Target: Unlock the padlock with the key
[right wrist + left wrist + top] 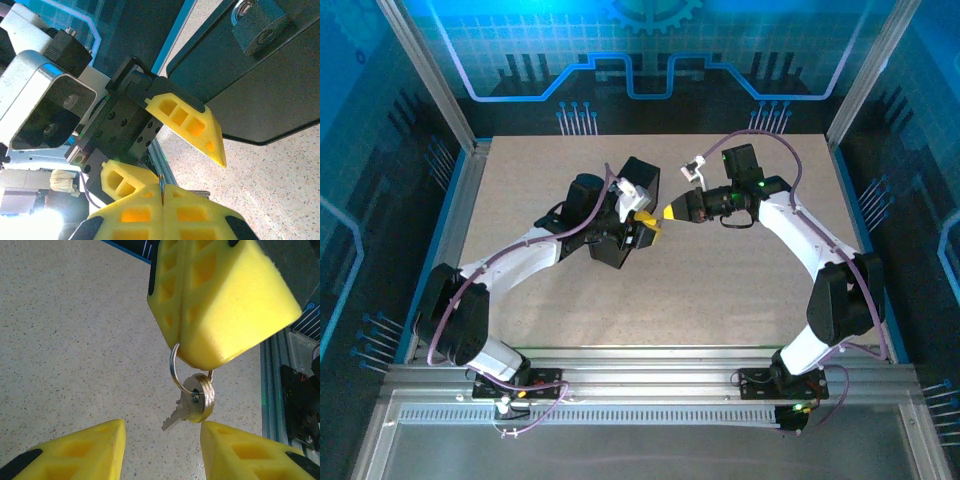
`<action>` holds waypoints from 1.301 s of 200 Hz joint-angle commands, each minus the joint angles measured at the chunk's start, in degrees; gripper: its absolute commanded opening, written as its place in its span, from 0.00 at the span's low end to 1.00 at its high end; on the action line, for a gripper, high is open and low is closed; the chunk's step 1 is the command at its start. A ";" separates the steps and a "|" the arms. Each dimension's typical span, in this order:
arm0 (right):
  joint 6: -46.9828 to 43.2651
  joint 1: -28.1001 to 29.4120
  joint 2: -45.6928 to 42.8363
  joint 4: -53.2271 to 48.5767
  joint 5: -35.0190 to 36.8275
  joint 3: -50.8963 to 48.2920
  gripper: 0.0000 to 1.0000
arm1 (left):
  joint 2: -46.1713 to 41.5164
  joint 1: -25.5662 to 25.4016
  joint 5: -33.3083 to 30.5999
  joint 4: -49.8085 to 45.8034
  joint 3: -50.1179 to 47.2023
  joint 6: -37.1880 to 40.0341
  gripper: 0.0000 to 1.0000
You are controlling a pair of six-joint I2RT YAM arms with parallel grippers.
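Observation:
My right gripper [192, 359] comes in from the top of the left wrist view, its yellow fingers shut on a thin metal ring. From that ring hangs the key [196, 396], silver with a round head and its toothed blade pointing down-left. Just below it, my left gripper [162, 452] stands open, and the key hangs above the gap between its fingers [90, 450]. In the right wrist view the ring's edge [161, 186] shows pinched in my right gripper [162, 196]. The grey padlock [257, 25] hangs on a black box [270, 95] at the upper right. From above, both grippers [645, 225] [669, 212] meet at mid-table.
The speckled beige tabletop [740, 290] lies under both arms. An aluminium rail [272, 390] runs along the table's edge at the right of the left wrist view. Blue patterned walls [640, 60] enclose the table at the back and sides.

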 commanded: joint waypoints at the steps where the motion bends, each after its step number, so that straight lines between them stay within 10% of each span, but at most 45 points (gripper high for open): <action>1: -0.11 0.65 -0.62 0.05 -1.44 0.72 0.05 | -1.31 0.29 1.24 -0.35 0.26 1.57 0.40; 142: -1.56 0.18 -0.61 -1.40 -0.76 -0.03 0.06 | -1.40 0.46 -0.42 -0.02 0.46 1.57 0.00; 223: -1.38 -0.22 -0.60 -0.80 -1.01 -0.49 0.08 | -1.10 0.54 0.04 -0.36 1.01 0.66 0.00; 260: -1.04 -0.23 -0.61 -0.61 -1.27 -0.05 0.07 | -0.74 0.59 1.88 -3.50 1.88 2.33 0.38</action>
